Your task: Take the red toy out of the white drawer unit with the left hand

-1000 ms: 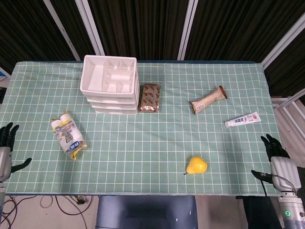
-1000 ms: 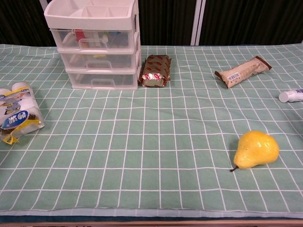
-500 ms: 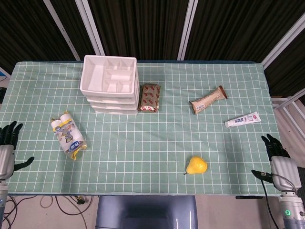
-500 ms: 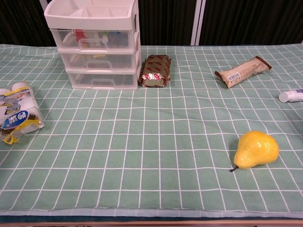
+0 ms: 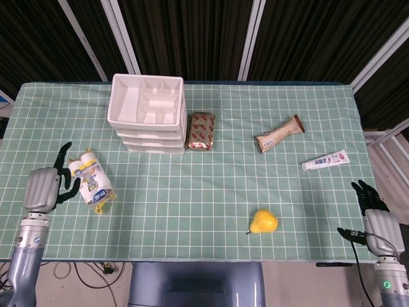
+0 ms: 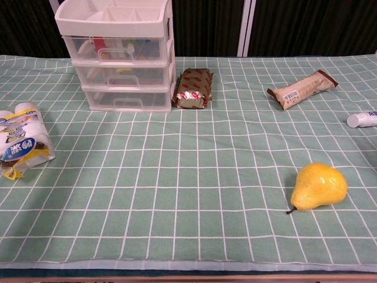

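The white drawer unit [image 5: 148,121] [image 6: 117,56] stands at the back left of the table, all its drawers closed. Through the clear top drawer front a red toy [image 6: 99,44] shows at the left side. My left hand [image 5: 43,187] hovers over the table's left part, just left of the pack of rolls, fingers apart and holding nothing. My right hand [image 5: 376,218] hangs off the table's front right corner, fingers spread and empty. Neither hand appears in the chest view.
A pack of white rolls [image 5: 92,180] [image 6: 20,147] lies at the left. A brown snack pack [image 5: 200,130] sits right of the drawers. A wrapped bar [image 5: 279,134], a toothpaste tube [image 5: 325,160] and a yellow pear [image 5: 263,222] lie to the right.
My left hand has moved right from the table's left edge, to just beside the pack of rolls. The right hand has stayed put.
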### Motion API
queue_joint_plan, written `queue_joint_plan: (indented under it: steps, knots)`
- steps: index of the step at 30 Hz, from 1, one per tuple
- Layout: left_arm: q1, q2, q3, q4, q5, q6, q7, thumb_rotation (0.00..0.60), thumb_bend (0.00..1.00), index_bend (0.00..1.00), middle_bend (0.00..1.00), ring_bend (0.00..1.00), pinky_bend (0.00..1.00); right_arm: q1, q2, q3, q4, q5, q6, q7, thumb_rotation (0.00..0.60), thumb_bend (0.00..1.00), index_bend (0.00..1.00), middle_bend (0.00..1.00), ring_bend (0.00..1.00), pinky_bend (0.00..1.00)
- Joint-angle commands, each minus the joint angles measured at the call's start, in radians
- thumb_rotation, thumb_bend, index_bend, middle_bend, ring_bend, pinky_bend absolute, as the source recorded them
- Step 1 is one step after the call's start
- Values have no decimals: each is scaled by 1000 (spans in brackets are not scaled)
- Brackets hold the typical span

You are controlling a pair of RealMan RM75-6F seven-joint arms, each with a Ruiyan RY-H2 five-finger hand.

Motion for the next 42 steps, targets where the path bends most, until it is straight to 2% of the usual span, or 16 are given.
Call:
queue_joint_plan:
  steps: [1,4,8,17,28,42]
  knots:
    - [-114,-79,-97,-72,-234,-144,-14,600,428,19,897,895,897,0,2,1,-1,3,-3,4,600,66,0,0,0,229]
    - [-174,-137,-147,-57,-371,-184,-19,600,439,24,928,922,927,1,4,3,-3,10,-9,14,600,66,0,0,0,229]
    - [-249,-202,-185,-8,-499,-222,-11,600,441,24,944,943,950,2,8,5,-6,19,-16,26,600,66,0,0,0,229]
    - [-351,-306,-228,122,-652,-292,-41,600,445,24,959,957,995,4,14,8,-11,33,-29,44,600,65,0,0,0,229]
    - [-430,-374,-243,235,-703,-358,-82,600,445,52,975,969,1000,5,17,12,-15,43,-35,53,600,66,0,0,0,229]
    - [-455,-402,-244,259,-674,-368,-149,600,445,78,983,975,1000,6,18,12,-19,48,-40,58,600,66,0,0,0,229]
